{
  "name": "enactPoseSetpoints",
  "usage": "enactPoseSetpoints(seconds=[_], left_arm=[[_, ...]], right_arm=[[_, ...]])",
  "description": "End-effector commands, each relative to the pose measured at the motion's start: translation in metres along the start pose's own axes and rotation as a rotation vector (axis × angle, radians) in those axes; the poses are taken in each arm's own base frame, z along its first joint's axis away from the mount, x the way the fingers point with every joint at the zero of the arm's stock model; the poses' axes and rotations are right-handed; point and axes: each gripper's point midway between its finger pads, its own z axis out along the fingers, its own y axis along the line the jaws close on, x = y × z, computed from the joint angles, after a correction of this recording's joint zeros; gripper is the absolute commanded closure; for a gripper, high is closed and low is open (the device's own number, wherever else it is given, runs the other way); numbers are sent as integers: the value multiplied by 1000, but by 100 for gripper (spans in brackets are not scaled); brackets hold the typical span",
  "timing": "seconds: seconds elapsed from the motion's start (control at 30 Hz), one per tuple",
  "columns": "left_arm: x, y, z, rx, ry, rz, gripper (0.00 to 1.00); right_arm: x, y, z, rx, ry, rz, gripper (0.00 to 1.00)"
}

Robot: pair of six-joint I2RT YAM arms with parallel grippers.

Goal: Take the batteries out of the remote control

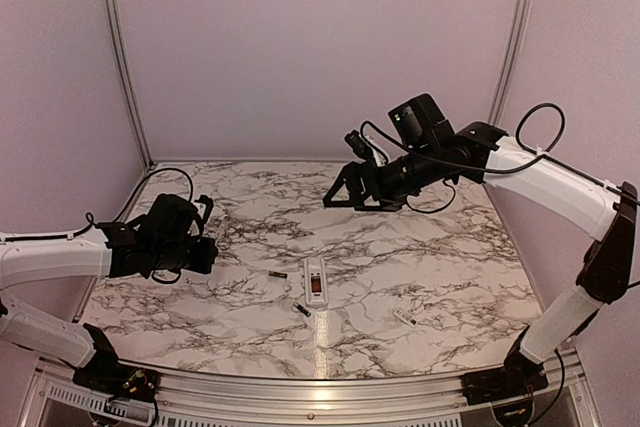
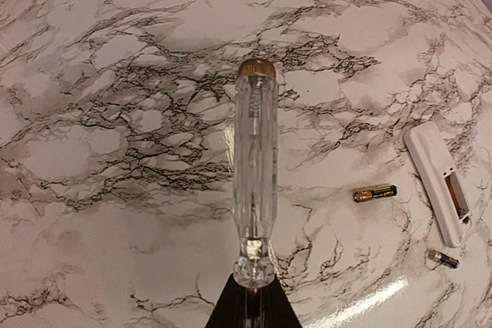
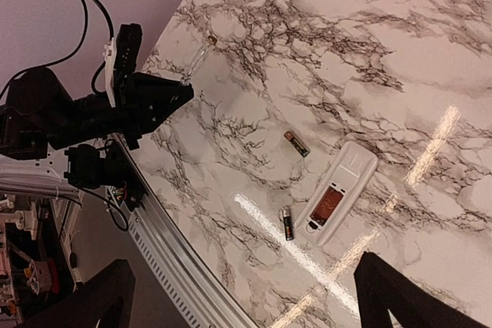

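Observation:
The white remote control lies mid-table with its reddish recess facing up; no battery shows inside it. Two batteries lie loose on the marble: one just left of the remote, the other by its near end. Both also appear in the left wrist view, battery and battery. My left gripper hovers at the table's left, shut on a clear-handled tool that points away from it. My right gripper hangs open high over the back of the table, holding nothing.
A small white flat chip lies to the right of the remote, near the front. A metal rail runs along the table's near edge. Grey walls close in the back and sides.

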Motion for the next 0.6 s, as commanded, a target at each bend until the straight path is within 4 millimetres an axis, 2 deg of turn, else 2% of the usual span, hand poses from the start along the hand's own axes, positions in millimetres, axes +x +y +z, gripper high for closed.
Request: enactPoseSetpoints(seconds=[0.0,0.57], left_arm=[[19,18,13,-69,67,-46,100],[56,36,45,-142,209,-65,100]], right_arm=[[-1,-1,-11,19,-18,-1,2],[4,-4,-8,20,-11,18,2]])
